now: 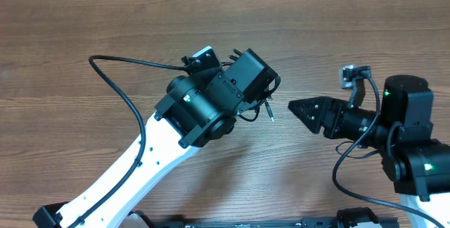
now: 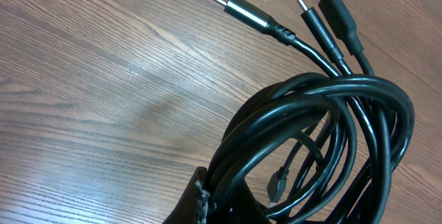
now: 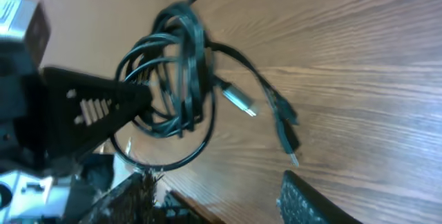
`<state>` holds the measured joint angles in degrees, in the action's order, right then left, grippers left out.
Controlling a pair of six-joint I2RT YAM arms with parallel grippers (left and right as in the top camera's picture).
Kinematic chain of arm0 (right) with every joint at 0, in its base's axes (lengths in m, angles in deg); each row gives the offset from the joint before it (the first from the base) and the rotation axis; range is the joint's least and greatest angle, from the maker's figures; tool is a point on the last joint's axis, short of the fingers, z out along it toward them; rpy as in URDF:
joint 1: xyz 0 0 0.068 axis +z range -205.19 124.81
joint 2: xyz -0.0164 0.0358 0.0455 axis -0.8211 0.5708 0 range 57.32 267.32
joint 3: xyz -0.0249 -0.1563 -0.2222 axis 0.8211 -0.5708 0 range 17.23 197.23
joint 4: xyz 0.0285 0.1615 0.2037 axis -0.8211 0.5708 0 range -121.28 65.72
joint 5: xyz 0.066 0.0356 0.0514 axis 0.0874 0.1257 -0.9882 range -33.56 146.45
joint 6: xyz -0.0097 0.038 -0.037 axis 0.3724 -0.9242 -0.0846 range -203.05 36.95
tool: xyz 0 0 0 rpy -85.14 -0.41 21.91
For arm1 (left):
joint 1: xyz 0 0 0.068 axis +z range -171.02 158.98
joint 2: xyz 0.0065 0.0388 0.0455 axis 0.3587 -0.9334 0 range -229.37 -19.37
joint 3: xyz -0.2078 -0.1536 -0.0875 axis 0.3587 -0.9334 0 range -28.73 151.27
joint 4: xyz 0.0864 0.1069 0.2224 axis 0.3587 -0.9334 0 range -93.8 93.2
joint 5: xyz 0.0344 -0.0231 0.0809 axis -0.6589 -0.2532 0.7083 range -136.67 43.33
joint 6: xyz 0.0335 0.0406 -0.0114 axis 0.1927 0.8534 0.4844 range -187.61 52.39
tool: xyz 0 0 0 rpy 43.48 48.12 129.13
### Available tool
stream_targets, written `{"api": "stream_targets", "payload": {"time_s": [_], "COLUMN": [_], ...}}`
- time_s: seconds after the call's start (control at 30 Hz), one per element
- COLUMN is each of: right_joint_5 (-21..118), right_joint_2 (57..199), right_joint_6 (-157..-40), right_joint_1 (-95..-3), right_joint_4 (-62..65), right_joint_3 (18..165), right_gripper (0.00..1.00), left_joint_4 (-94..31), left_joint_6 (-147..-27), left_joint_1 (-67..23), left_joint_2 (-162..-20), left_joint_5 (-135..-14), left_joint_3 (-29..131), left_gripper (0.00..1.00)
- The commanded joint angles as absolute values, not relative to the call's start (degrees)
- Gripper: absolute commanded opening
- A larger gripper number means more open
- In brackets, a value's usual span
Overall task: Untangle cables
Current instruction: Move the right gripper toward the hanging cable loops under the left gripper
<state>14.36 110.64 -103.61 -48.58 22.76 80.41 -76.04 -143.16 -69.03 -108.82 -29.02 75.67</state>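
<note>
L gripper [image 3: 140, 99] clamped on coiled black cables [image 2: 311, 113], 3 plug ends [image 2: 238, 6] sticking out above wood table [image 1: 70, 31], R gripper [image 1: 294, 106] nearby, jaws apart, empty

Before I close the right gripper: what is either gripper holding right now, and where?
The left gripper clamps the cables on their coiled loops, plugs free. The right gripper is open, holding nothing.

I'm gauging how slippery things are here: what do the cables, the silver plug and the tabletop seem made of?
The cables: black jackets, smooth with a faint sheen, likely rubber or soft plastic. The silver plug: a grey metallic shell, probably metal. The tabletop: brown wood grain with soft glare; solid wood or laminate cannot be told.
</note>
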Motion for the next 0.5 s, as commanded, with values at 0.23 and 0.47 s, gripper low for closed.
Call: {"api": "stream_targets", "payload": {"time_s": [0.23, 0.47], "right_joint_5": [19.08, 20.48], "right_joint_2": [110.51, 110.99], "right_joint_6": [-96.48, -96.48], "right_joint_1": [-45.83, -45.83], "right_joint_4": [22.87, 23.27], "right_joint_3": [81.48, 81.44], "right_gripper": [0.57, 0.53], "left_joint_4": [-73.14, -69.70], "left_joint_6": [-144.12, -140.99], "left_joint_1": [-69.60, -70.63], "left_joint_2": [-112.97, -112.97], "left_joint_5": [-33.39, -36.85], "left_joint_3": [76.41, 76.41], "left_gripper": [0.04, 0.04]}}
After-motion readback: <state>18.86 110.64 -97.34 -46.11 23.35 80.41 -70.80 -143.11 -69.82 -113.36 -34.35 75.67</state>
